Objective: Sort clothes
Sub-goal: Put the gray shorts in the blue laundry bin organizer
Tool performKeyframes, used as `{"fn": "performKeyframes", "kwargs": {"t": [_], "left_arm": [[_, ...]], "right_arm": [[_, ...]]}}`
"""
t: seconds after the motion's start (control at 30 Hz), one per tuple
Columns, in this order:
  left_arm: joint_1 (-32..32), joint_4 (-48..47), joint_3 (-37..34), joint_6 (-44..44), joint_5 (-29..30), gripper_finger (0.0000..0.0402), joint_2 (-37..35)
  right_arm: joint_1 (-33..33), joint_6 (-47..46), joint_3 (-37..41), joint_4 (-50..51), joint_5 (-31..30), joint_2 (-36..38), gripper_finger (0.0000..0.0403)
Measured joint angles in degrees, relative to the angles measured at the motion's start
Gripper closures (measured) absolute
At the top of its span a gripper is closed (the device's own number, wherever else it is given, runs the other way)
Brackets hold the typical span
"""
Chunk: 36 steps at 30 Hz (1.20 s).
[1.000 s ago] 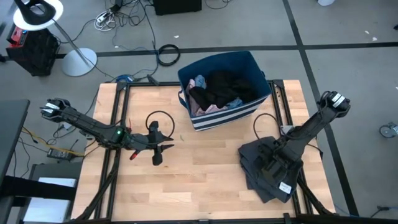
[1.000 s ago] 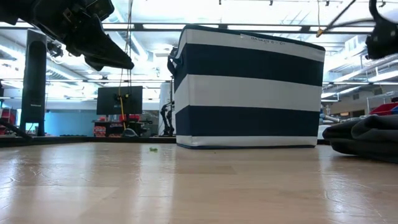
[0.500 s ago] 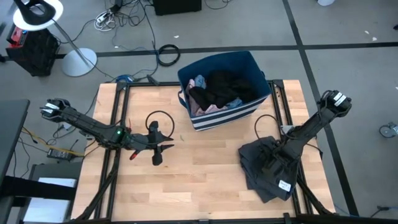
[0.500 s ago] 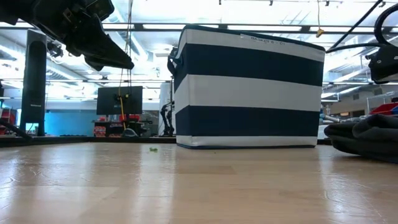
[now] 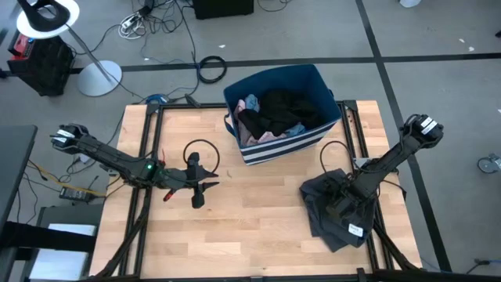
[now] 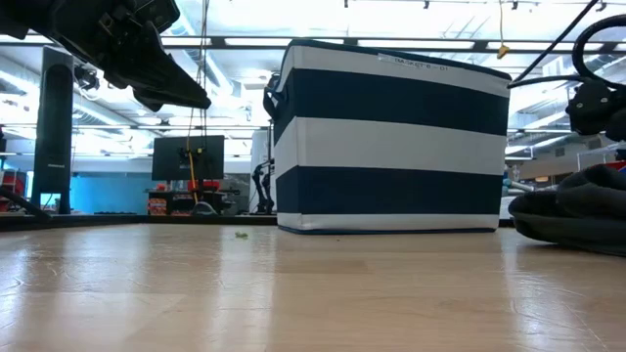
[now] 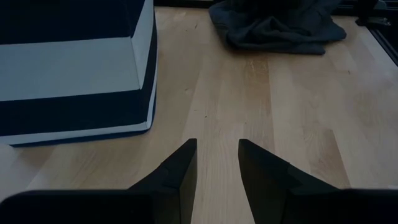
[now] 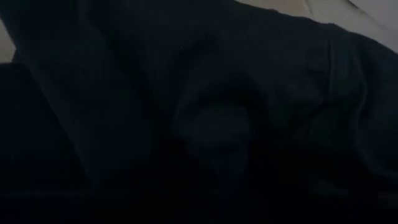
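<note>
A dark grey garment (image 5: 329, 207) lies crumpled on the table (image 5: 258, 227) just in front of the striped bin (image 5: 283, 113) and toward its right, with the right gripper (image 5: 342, 205) pressed down into its folds; the cloth hides the fingers, so I cannot tell how far apart they stand or whether they have pinched any of it. More clothes (image 5: 274, 112), black, pink and light blue, fill the bin. The left gripper (image 5: 205, 188) hovers over bare wood to the bin's front left, fingers (image 7: 180, 171) slightly parted and holding nothing.
</note>
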<state>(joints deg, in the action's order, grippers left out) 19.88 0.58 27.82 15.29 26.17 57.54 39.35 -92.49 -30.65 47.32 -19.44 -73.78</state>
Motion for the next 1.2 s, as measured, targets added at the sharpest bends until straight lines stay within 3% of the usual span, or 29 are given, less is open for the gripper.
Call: {"fn": "performKeyframes", "kwargs": {"t": [0.17,0.47,0.8,1.2], "left_arm": [[0.0,0.0,0.0,0.0,0.0,0.028,0.0],[0.0,0.0,0.0,0.0,0.0,0.028,0.0],[0.0,0.0,0.0,0.0,0.0,0.028,0.0],[0.0,0.0,0.0,0.0,0.0,0.028,0.0]], "right_arm": [[0.0,0.7,-0.8,0.4,-0.4,0.0,0.0348],[-0.1,5.2,-9.4,8.8,-1.0,-0.3,0.0349],[-1.1,10.0,-21.1,17.9,-8.9,-0.2,0.0349],[-6.9,25.2,-34.4,20.0,-17.5,-0.1,0.035]]}}
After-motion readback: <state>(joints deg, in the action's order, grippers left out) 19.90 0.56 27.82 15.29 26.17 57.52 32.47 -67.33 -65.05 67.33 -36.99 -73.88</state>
